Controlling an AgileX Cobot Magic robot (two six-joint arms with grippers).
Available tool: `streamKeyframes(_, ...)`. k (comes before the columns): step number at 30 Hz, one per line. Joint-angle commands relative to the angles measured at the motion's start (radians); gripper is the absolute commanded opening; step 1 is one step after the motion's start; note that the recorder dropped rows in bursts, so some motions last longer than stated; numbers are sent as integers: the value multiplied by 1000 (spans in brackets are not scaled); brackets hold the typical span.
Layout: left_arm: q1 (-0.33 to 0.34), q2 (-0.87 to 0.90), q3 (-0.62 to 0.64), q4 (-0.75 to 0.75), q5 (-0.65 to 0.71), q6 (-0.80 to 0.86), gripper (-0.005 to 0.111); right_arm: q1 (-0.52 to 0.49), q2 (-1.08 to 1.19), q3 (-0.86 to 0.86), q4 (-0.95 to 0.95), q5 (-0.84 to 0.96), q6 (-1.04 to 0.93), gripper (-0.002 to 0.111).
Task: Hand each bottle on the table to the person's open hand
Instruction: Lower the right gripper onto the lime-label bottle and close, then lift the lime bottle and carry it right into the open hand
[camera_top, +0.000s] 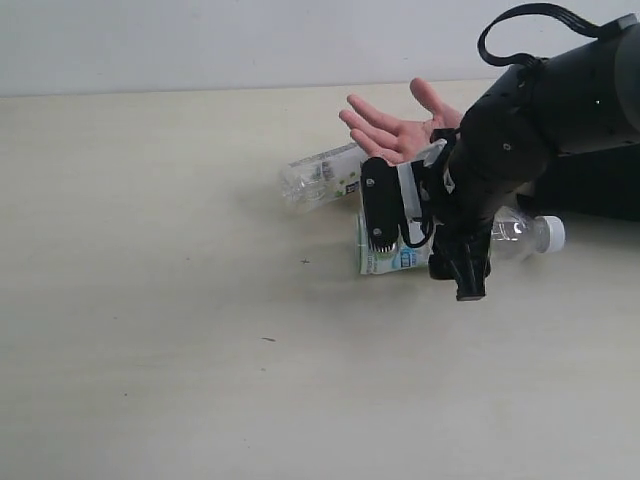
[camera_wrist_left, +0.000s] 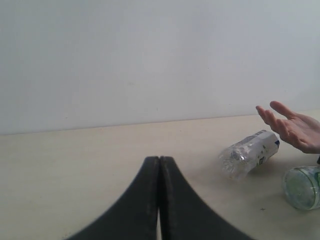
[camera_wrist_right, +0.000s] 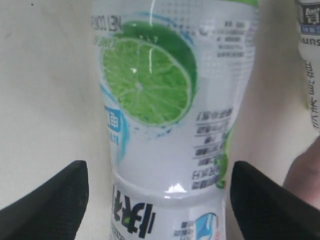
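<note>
Clear plastic lime-label bottle (camera_wrist_right: 165, 100) lies ungripped between my right gripper's (camera_wrist_right: 157, 200) open jaws; uneven closing may roll it toward six o'clock.

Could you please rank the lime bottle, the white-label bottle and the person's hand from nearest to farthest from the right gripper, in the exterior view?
1. Lime bottle: lying between the right gripper jaws.
2-3. Hand, behind, and white-label bottle, behind-left: too close to call.
</note>
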Motion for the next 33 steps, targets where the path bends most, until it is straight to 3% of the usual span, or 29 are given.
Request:
streamKeyframes(1,2,-1,3,1,-7,-7,0,-4,27,-6,5,-14,-11,74)
streamKeyframes(5,2,-1,3,1,-7,-7,0,-4,35,-6,5,-14,-11,73)
streamKeyframes(8,2,-1,3,1,-7,-7,0,-4,35,-6,5,-5,-11,62)
streamKeyframes(17,2,-1,3,1,-7,-7,0,-4,13,-6,5,31,-11,1)
streamKeyframes(21,2,-1,3,1,-7,-7,0,23,-22,-35,-4,160,-9,0)
streamKeyframes(31,2,-1,3,1,-7,-7,0,36,-39,-292,90,718,138,0)
streamKeyframes(33,2,-1,3,1,-7,-7,0,34,-41,-362,135,719,164,0)
